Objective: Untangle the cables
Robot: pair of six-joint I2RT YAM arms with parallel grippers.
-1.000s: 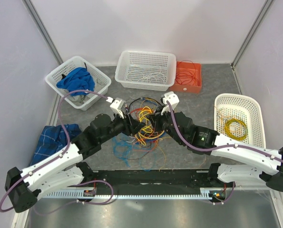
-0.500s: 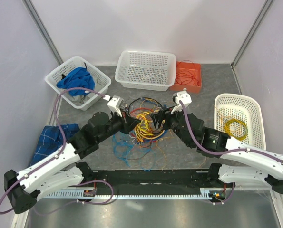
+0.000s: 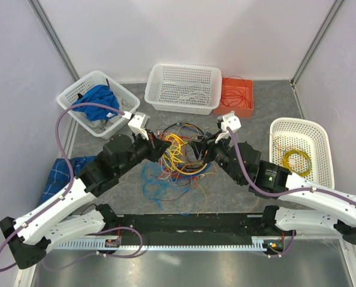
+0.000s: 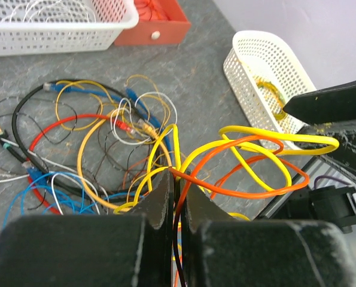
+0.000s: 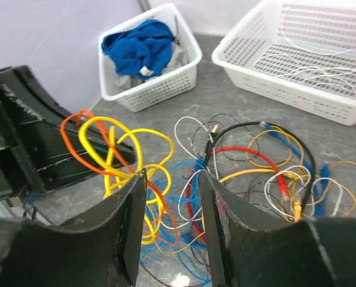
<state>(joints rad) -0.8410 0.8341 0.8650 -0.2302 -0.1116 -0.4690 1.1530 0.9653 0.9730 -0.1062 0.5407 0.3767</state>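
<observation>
The cables [image 3: 179,160] lie in a tangled bunch of yellow, orange, red, blue, black and white wires mid-table. My left gripper [image 3: 160,144] is at the bunch's left side. In the left wrist view this gripper [image 4: 178,177] is shut on orange and yellow strands, and their loops [image 4: 255,161] hang lifted off the table. My right gripper [image 3: 204,150] is at the bunch's right side. Seen from the right wrist, it [image 5: 172,173] stands open above the blue and red wires [image 5: 195,197], gripping nothing. The lifted yellow and orange loops [image 5: 109,149] hang just left of its left finger.
A white basket [image 3: 125,103] with a blue cloth stands back left. A wide white basket [image 3: 183,88] holds white wires, beside an orange tray [image 3: 236,97]. At the right, another white basket [image 3: 300,149] holds a yellow coil. A checked blue cloth [image 3: 64,176] lies at the left.
My left gripper shut on orange and yellow strands and pulled back left, lifting their loops. My right gripper opened, let go of the bunch and shifted right.
</observation>
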